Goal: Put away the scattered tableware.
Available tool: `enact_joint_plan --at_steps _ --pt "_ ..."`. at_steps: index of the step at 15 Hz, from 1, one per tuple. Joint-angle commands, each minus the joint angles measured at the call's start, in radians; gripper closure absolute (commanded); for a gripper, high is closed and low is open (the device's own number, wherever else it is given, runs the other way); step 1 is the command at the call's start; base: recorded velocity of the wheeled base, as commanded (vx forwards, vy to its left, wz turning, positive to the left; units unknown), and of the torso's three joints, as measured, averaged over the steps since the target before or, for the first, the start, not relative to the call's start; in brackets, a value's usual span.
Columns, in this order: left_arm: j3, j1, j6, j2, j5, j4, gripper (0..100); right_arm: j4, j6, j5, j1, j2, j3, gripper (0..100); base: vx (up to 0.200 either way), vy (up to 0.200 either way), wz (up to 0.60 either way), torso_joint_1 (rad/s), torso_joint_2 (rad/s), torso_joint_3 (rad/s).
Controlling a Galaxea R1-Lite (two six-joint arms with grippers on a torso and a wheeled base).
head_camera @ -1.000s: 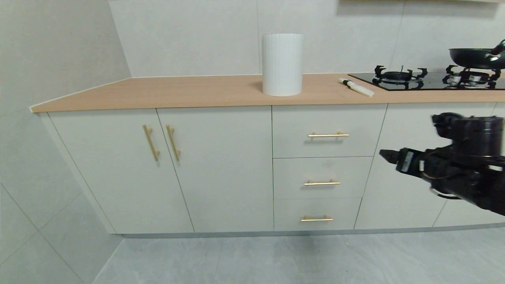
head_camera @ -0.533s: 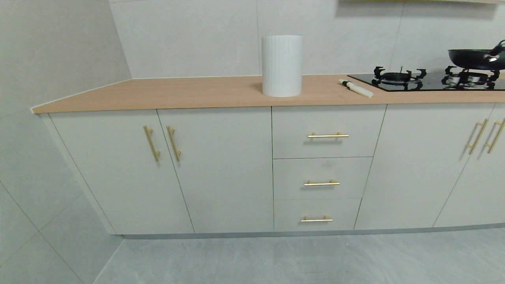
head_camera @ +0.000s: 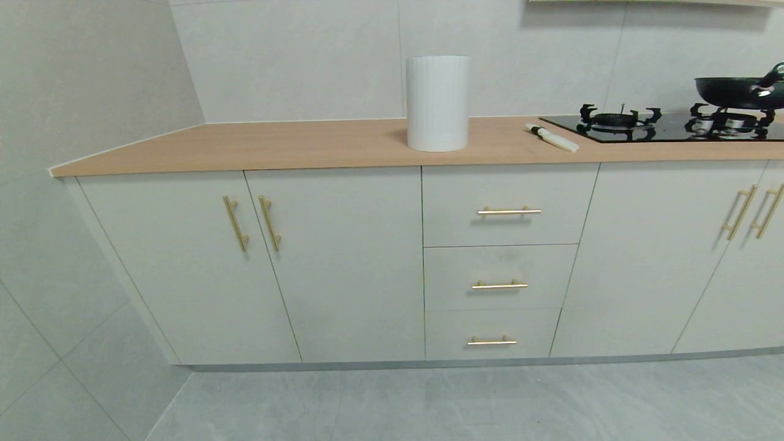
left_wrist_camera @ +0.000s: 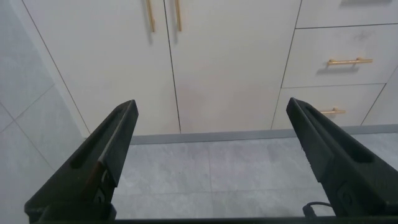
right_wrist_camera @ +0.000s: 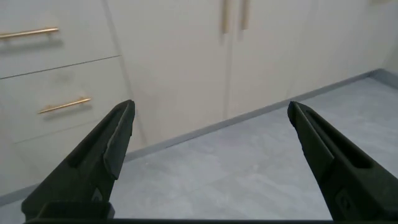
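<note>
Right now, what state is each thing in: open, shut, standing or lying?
left gripper: open, empty.
right gripper: open, empty.
three drawers: all shut.
left cabinet doors: shut.
right cabinet doors: shut.
white container: upright on the counter.
white utensil: lying flat on the counter beside the stove.
pan: sitting on the stove.

We see a white ribbed canister (head_camera: pixel 437 101), tan wood-grain bench (head_camera: pixel 275 144), cream cabinet doors (head_camera: pixel 343 263), gold handles (head_camera: pixel 509 211), glossy black hob (head_camera: pixel 674 130), grey tiled floor (head_camera: pixel 429 404).
</note>
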Motion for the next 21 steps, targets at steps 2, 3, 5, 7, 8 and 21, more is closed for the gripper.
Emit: enact_joint_plan --at_steps 2,3,5,7,8,21 --pt "0.000 0.000 0.000 0.000 0.000 0.000 0 -0.138 0.022 0.209 -0.021 -0.091 0.174 0 0.000 0.000 0.00 0.000 0.00 0.000" --pt "0.000 0.000 0.000 0.000 0.002 0.000 0 -0.200 0.022 0.289 -0.021 -0.091 0.207 0 0.000 0.000 0.00 0.000 0.00 0.000" --pt "0.000 0.000 0.000 0.000 0.000 0.000 0 -0.192 0.024 0.436 -0.021 -0.091 0.247 0 0.000 0.000 0.00 0.000 0.00 0.000" --pt "0.000 0.000 0.000 0.000 0.000 0.000 0 -0.172 0.022 0.479 -0.021 -0.088 0.247 0 0.000 0.000 0.00 0.000 0.00 0.000" --pt "0.000 0.000 0.000 0.000 0.000 0.000 0 -0.146 0.016 0.525 -0.018 -0.071 0.246 0 0.000 0.000 0.00 0.000 0.00 0.000" --pt "0.000 0.000 0.007 0.000 -0.001 0.000 0 -0.157 0.018 0.539 -0.019 -0.091 0.247 0 0.000 0.000 0.00 0.000 0.00 0.000"
